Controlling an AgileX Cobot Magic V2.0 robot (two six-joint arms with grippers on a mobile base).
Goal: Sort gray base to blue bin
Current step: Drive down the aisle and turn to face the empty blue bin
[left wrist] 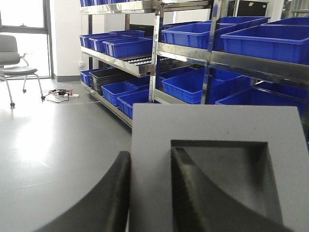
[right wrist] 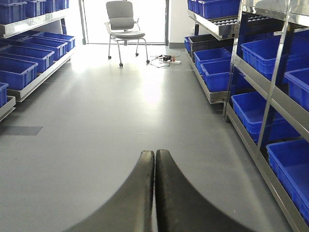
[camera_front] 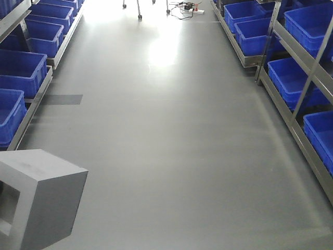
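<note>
The gray base (left wrist: 217,159) fills the lower right of the left wrist view, its square recess facing the camera. My left gripper (left wrist: 150,154) is shut on one wall of the gray base, with one finger (left wrist: 111,193) outside and the other inside the recess. In the front view the gray base (camera_front: 44,195) hangs at the lower left, above the floor. My right gripper (right wrist: 155,152) is shut with nothing in it, and it points down the aisle. Blue bins (camera_front: 23,78) (right wrist: 217,79) line the racks on both sides; which one is the blue bin I cannot tell.
Metal racks (camera_front: 291,104) run along both sides of a grey floor aisle (camera_front: 166,130). A grey chair (right wrist: 121,21) and a power strip with cables (right wrist: 164,59) lie at the far end. A dark patch (camera_front: 62,99) marks the floor at left.
</note>
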